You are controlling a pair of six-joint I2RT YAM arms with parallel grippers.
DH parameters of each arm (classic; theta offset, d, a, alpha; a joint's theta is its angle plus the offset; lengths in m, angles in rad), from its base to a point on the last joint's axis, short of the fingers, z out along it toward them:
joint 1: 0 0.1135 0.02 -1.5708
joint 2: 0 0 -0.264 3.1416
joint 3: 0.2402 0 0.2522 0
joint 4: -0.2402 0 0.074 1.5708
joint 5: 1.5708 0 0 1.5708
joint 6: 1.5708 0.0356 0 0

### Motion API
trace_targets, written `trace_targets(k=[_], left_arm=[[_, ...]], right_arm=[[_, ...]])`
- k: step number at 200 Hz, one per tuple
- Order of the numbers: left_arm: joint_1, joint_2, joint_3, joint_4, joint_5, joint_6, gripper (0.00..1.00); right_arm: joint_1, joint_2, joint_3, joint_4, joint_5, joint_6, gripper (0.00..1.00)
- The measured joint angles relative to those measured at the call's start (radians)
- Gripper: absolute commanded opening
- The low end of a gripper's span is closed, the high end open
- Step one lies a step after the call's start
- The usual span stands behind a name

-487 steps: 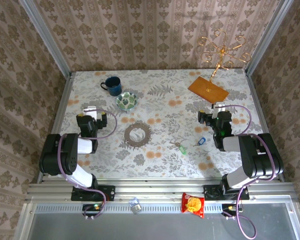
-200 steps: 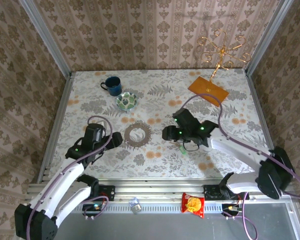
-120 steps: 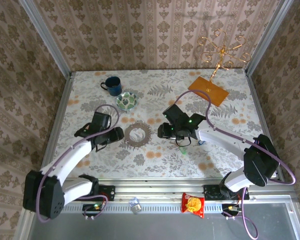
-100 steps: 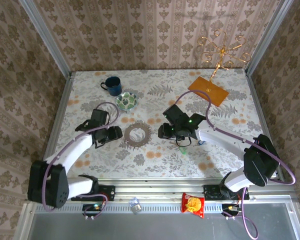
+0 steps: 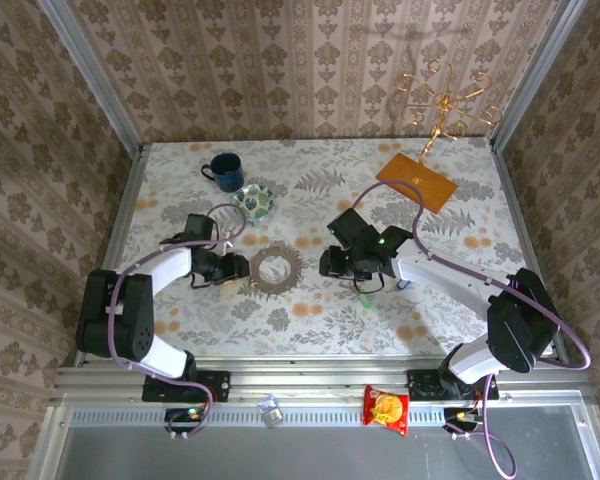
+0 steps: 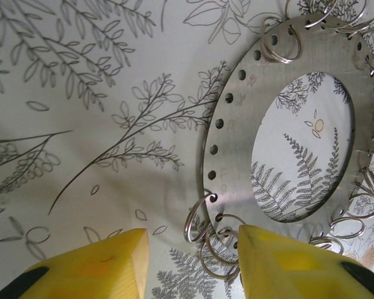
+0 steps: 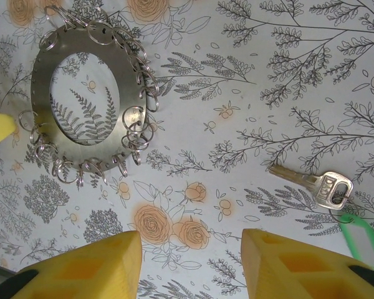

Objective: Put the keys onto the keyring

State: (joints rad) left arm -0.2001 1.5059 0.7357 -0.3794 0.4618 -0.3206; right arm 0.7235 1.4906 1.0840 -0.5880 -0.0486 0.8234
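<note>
The keyring [image 5: 276, 268] is a flat grey metal ring with small split rings along its rim, lying mid-table. My left gripper [image 5: 238, 267] is at its left edge. In the left wrist view the gripper [image 6: 193, 252] is open, its yellow fingers [image 6: 106, 265] either side of the keyring's [image 6: 234, 156] near rim and a few split rings. My right gripper [image 5: 330, 263] hangs open to the keyring's right, over bare cloth [image 7: 190, 261]. A silver key [image 7: 311, 182] with a green tag [image 7: 361, 240] lies right of the keyring [image 7: 75, 38]. The green tag [image 5: 366, 297] shows below the right arm.
A blue mug [image 5: 223, 170] and a green-patterned bowl [image 5: 252, 202] stand at the back left. An orange board [image 5: 416, 178] with a gold wire stand [image 5: 440, 100] is at the back right. A red snack packet [image 5: 385, 408] lies on the front rail.
My left gripper has swung in to the keyring's left edge and its jaws have narrowed. The right gripper has moved far across to the keyring's right and narrowed to about half open.
</note>
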Motion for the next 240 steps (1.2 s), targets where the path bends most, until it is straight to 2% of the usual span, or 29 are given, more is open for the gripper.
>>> trace_targets(k=[170, 240], left_arm=[[0.005, 0.072, -0.016, 0.095, 0.071, 0.004, 0.21], [0.005, 0.079, -0.024, 0.097, 0.104, 0.005, 0.06]], right_arm=[[-0.001, -0.012, -0.017, -0.015, 0.004, 0.018, 0.42], [-0.001, -0.019, -0.027, -0.018, 0.011, 0.022, 0.41]])
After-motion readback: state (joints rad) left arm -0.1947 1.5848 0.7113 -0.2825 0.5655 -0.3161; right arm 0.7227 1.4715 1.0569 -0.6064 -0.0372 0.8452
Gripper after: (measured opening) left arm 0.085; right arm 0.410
